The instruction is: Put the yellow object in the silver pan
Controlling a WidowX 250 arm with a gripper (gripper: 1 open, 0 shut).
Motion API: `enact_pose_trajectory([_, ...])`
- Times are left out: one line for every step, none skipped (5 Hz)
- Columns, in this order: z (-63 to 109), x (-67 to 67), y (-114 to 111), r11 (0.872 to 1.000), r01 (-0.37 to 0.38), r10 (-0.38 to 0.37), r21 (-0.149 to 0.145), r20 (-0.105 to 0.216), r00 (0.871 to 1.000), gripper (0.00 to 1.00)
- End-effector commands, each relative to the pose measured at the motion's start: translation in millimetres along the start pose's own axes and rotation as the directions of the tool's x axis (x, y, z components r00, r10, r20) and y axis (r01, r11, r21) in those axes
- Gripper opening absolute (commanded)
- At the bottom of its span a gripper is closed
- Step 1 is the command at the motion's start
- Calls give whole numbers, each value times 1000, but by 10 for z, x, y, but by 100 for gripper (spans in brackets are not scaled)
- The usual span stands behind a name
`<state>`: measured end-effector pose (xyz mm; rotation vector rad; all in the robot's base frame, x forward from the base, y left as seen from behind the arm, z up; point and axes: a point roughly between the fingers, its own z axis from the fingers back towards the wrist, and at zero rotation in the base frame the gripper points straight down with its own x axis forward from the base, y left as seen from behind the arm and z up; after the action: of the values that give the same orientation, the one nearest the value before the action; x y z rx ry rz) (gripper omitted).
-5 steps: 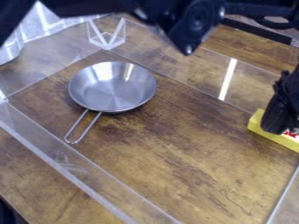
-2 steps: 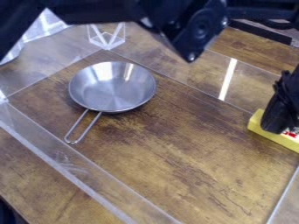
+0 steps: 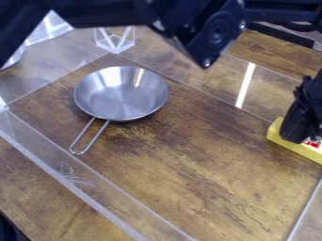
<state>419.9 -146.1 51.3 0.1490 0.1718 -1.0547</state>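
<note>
The yellow object [image 3: 293,138] lies flat on the wooden counter [image 3: 201,160] at the right edge of the view, well apart from the silver pan [image 3: 120,93], which sits empty toward the upper left with its wire handle [image 3: 86,137] pointing down and left. The hand [image 3: 302,120] is set down on top of the object, pointing almost straight down, and its fingers are drawn fully together; they look pinched on the block, though the contact itself is hidden behind the dark fingers.

The block looks small, stiff and light, so it should lift without sagging. Its flatness is the difficulty: little side wall stands above the counter, and a smooth face with a white label [image 3: 312,144] may be slippery. The best hold is probably across the narrow sides, low and centred, so it does not pivot.
</note>
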Motion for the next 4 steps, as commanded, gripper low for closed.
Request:
enact_pose_trajectory([210, -71, 84, 999, -25, 24, 32, 39, 999, 0])
enact_pose_trajectory([200, -93, 90, 999, -30, 29, 26, 32, 999, 0])
enact_pose_trajectory([191, -114, 96, 999, -35, 34, 19, 25, 999, 0])
enact_pose_trajectory([180, -135, 100, 999, -40, 39, 12, 18, 999, 0])
